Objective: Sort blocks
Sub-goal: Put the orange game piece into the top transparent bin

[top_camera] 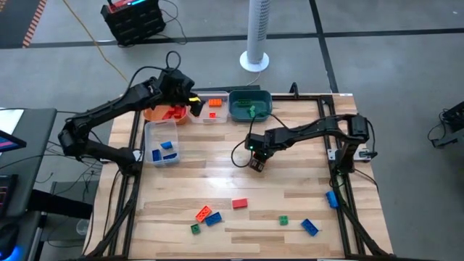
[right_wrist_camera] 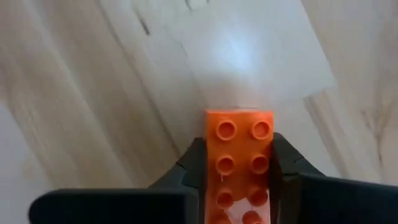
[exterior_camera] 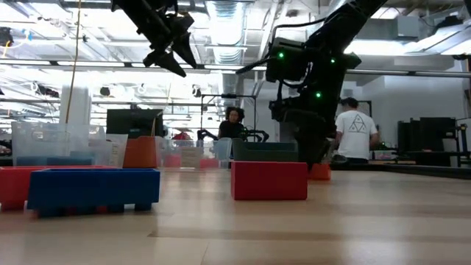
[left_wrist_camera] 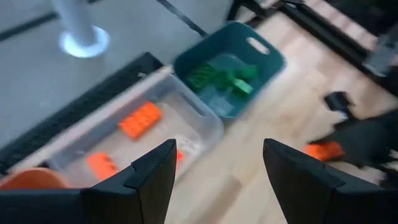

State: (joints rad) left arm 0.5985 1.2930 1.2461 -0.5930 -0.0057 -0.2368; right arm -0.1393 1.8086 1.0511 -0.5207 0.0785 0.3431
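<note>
Right wrist view settles the grip: the right gripper [right_wrist_camera: 239, 180] has its two dark fingers pressed against the long sides of an orange brick [right_wrist_camera: 239, 155], studs facing the camera, over the bare wooden table [right_wrist_camera: 93, 93]. From the high view that gripper [top_camera: 255, 161] sits near the table's centre, at about 6 o'clock from the teal bin [top_camera: 250, 105].

The left gripper [top_camera: 190, 101] hangs at the table's 11 o'clock, above the bins, its fingers [left_wrist_camera: 146, 180] spread wide with nothing between them. Below it lie the clear bin [left_wrist_camera: 124, 134] with orange bricks, the teal bin with green ones, and the edge of the orange bin [top_camera: 165, 113] holding red ones. A second clear bin [top_camera: 162, 145] at 9 o'clock holds blue bricks.

Loose blocks remain toward 6 o'clock: a red brick [top_camera: 239, 204], an orange brick beside a blue one [top_camera: 212, 218], two small green bricks [top_camera: 195, 228], and a blue brick [top_camera: 310, 227]. Another blue brick [top_camera: 332, 199] lies at the 4 o'clock edge.
</note>
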